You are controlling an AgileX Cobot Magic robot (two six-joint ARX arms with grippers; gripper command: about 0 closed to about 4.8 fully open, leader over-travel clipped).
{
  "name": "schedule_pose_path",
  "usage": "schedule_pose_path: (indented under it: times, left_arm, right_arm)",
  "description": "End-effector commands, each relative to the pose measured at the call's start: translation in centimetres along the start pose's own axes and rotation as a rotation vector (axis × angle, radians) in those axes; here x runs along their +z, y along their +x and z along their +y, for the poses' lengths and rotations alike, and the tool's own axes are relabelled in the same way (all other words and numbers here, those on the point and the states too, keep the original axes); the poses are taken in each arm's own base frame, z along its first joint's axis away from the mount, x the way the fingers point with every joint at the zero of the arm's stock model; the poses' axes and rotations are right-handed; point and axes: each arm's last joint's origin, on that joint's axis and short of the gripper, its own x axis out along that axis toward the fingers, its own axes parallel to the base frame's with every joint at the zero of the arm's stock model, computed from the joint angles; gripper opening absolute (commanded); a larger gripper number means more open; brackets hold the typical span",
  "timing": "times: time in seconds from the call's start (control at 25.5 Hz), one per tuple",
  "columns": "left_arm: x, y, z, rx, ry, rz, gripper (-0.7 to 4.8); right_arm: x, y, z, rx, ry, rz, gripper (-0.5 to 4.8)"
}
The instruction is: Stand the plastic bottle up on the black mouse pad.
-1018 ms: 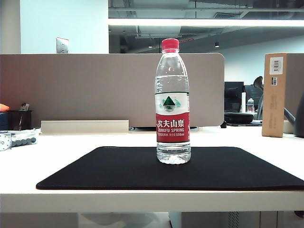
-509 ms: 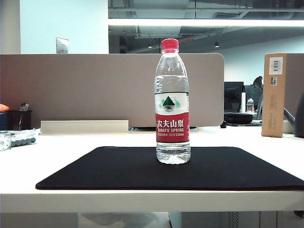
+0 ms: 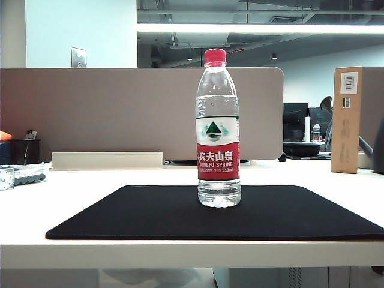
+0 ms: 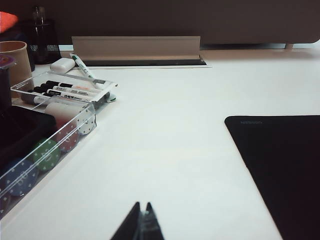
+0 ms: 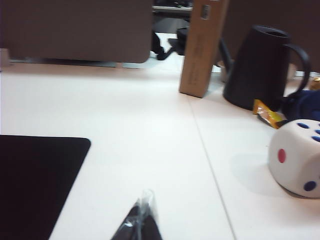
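A: Step? Where's the plastic bottle [image 3: 218, 129]?

B: Upright, red cap on top, standing on the black mouse pad [image 3: 150, 216], a bit right of its middle. No gripper near it in the exterior view. Looks done to me.

A: Grippers?

B: Left gripper [image 4: 141, 223] sits low over the white table [image 4: 165, 130], beside the pad's corner, fingertips pressed together, holding nothing. Right gripper [image 5: 142, 212] is likewise off the pad's other corner, tips closed, empty. A big die [image 5: 297, 157] and a black jug [image 5: 260, 67] are off to its side.

A: Next move?

B: Probably none. Only the left arm looks parked; just leave the bottle alone.
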Motion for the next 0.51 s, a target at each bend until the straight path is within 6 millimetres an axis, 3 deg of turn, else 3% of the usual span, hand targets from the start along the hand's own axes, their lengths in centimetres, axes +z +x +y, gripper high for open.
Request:
schedule_pose_path:
  times: [0.04, 0.51]
  left_arm:
    - [0.26, -0.03, 0.01, 0.001, 0.001, -0.017, -0.01]
    - [0.26, -0.03, 0.01, 0.001, 0.001, -0.016, -0.01]
  right_arm:
    - [-0.05, 0.04, -0.15, -0.01, 0.004, -0.008, 0.05]
    - [-0.05, 0.04, -0.09, -0.003, 0.007, -0.007, 0.05]
